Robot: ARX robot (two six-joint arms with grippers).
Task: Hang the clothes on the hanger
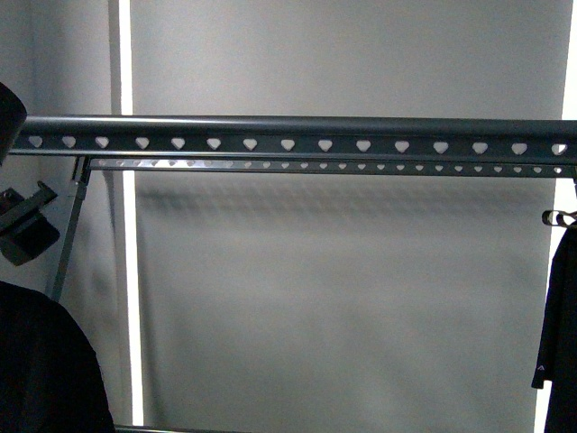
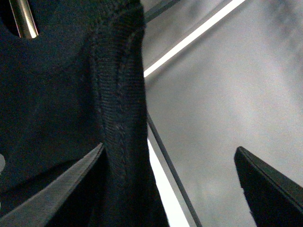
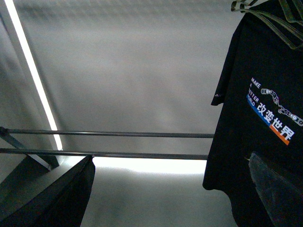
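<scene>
The grey rack rail (image 1: 288, 140) with heart-shaped holes runs across the front view, with a second thinner rail (image 1: 315, 166) behind it. The black T-shirt (image 3: 255, 118) with white "MAKE A" lettering and a robot-arm graphic hangs from a coat hanger (image 3: 265, 14). Its edge also shows at the far right of the front view (image 1: 563, 316). My right gripper (image 3: 165, 194) is open and empty. One of its fingers (image 3: 279, 189) overlaps the shirt's lower part. My left gripper (image 2: 165, 189) is open beside black ribbed fabric (image 2: 118, 94), which lies against one finger (image 2: 47, 198).
Black cloth (image 1: 45, 361) fills the front view's lower left, and a dark arm part (image 1: 22, 225) is above it. Two thin horizontal bars (image 3: 118, 135) cross the right wrist view. A grey wall with bright vertical strips (image 1: 126, 54) is behind. A shiny rod (image 2: 23, 19) shows by the fabric.
</scene>
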